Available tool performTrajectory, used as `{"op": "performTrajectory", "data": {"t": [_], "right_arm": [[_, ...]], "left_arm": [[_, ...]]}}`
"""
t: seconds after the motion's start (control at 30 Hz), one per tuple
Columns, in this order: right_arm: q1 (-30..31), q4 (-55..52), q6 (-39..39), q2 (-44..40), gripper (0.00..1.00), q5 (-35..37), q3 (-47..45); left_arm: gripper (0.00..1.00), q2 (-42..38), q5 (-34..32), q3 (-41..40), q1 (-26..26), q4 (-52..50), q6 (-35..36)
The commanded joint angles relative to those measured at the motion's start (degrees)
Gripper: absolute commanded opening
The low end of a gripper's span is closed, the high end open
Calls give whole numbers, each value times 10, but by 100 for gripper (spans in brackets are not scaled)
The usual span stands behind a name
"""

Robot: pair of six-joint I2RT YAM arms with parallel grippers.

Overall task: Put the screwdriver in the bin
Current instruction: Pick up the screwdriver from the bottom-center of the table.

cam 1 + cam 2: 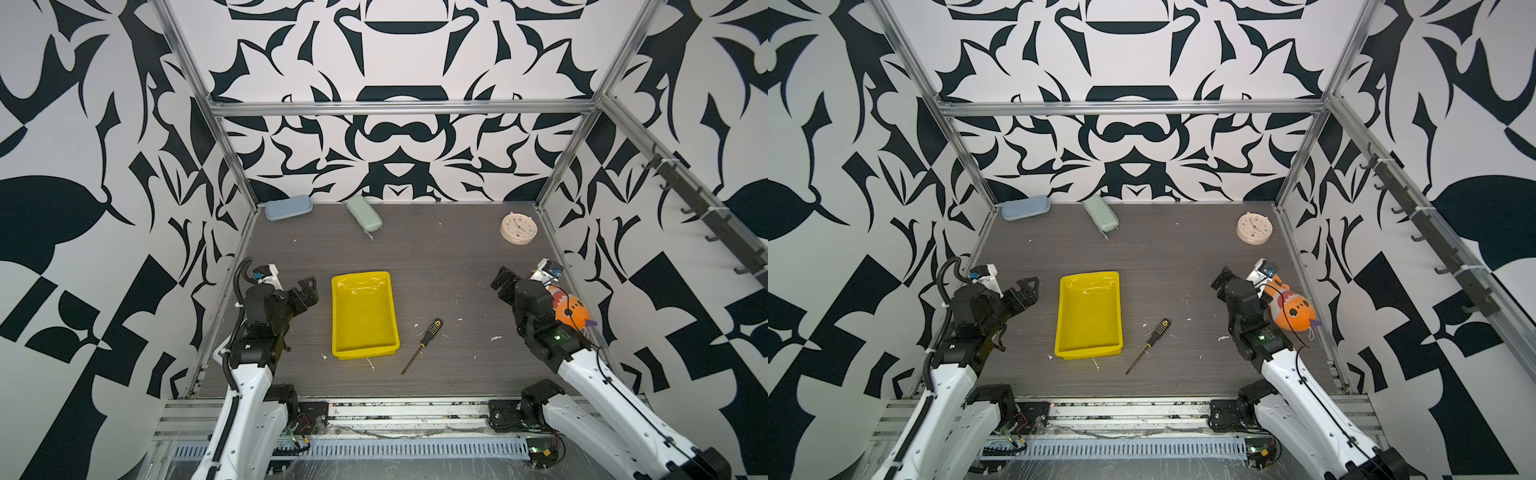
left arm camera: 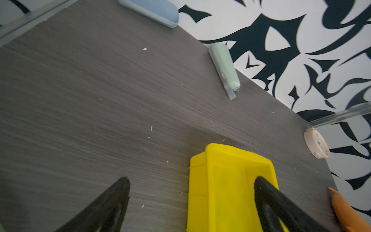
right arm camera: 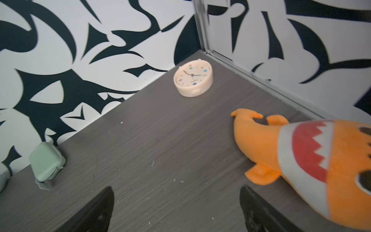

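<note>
Screwdriver [image 1: 423,344] is laid flat on the counter [image 1: 436,266] just beside the bin [image 1: 365,352], on its right, not inside. Left jaws and right jaws are held wide apart, with nothing gripped

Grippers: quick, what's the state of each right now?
Left gripper: open, holding nothing.
Right gripper: open, holding nothing; the screwdriver is not yet picked up.

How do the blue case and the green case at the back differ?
The blue case lies along the back wall in the corner; the green case sits angled out from it. The green case trails a small tab; the blue case shows none. Both are rounded oblongs.
</note>
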Motion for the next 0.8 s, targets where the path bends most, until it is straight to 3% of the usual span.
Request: {"op": "performTrajectory", "data": {"t": [0.0, 0.1, 0.17, 0.3, 0.37, 0.4, 0.53, 0.77], "right_arm": [[-5, -60, 58, -48, 100, 40, 3], [-5, -14, 30, -85, 100, -17, -20], [-5, -4, 23, -67, 100, -64, -10], [0, -78, 48, 79, 100, -151, 82], [25, -97, 87, 140, 98, -182, 104], [52, -86, 106, 160, 96, -189, 103], [171, -70, 168, 213, 91, -129, 105], [235, -33, 285, 259, 76, -127, 63]], "left_arm": [[99, 6, -14, 23, -1, -59, -18], [99, 2, -21, 12, 0, -67, -9], [99, 1, -62, 14, 0, -92, -25], [99, -11, -167, 14, 1, -136, -89], [99, -19, -219, 8, 1, -178, -169], [99, -26, -215, -2, 1, -169, -179], [100, -42, -90, -38, 1, -80, -172], [91, -21, 60, -89, 0, 43, -193]]}}
